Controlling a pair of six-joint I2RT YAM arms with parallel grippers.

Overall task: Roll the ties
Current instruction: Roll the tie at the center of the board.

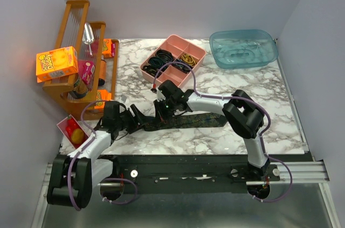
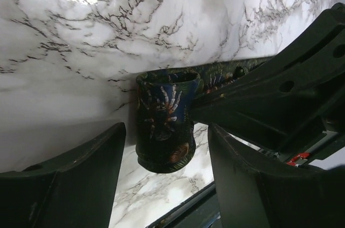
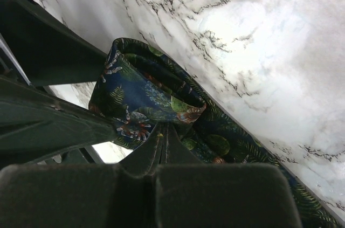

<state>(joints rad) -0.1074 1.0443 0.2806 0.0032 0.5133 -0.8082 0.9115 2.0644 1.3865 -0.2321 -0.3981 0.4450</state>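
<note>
Nearest, holds the left claw [image 2: 164, 150] open astride the rolled end [image 2: 164, 123] of the dark blue-green leaf-printed fabric tie [image 1: 200, 121], with a gap on each side. Has the right claw at the roll's outer side, where it meets the tail, fingers closed. Has the unrolled length lying flat on the white marble bench [image 1: 242, 80], running rightward beneath the right arm. Looks soft, light and slippery; probably springs loose if released. Calls for a grip across the coil's flat sides, firm but not crushing, with tension on the tail. Shows, farther back, a pink compartment tray [image 1: 175, 38] of band loops [image 1: 161, 58] and a translucent blue tub [image 1: 243, 33].
</note>
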